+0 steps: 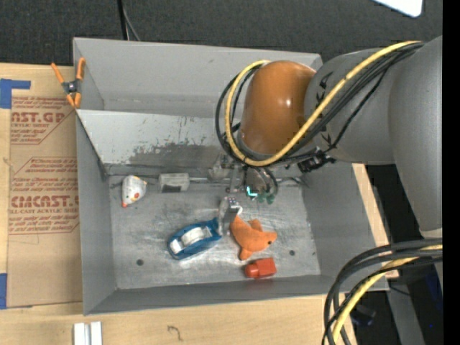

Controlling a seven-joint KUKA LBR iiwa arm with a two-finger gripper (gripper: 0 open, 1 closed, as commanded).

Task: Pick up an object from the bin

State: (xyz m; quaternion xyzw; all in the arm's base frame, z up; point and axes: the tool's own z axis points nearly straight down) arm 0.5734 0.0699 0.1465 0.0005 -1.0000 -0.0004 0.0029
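My gripper (231,208) hangs low in the middle of the bin, below the orange dome on the wrist. Its tip sits just above the gap between a blue and white toy car (192,240) and an orange fish-shaped toy (252,238). The car lies to its lower left and the orange toy to its lower right. Both are close to the tip, and nothing shows in its grasp. A small red block (260,268) lies just below the orange toy, near the bin's front wall.
A white toy with an orange tip (132,190) lies at the left of the bin floor. A small grey block (173,182) rests beside it against the back wall. The arm and its cables cover the bin's right rear part.
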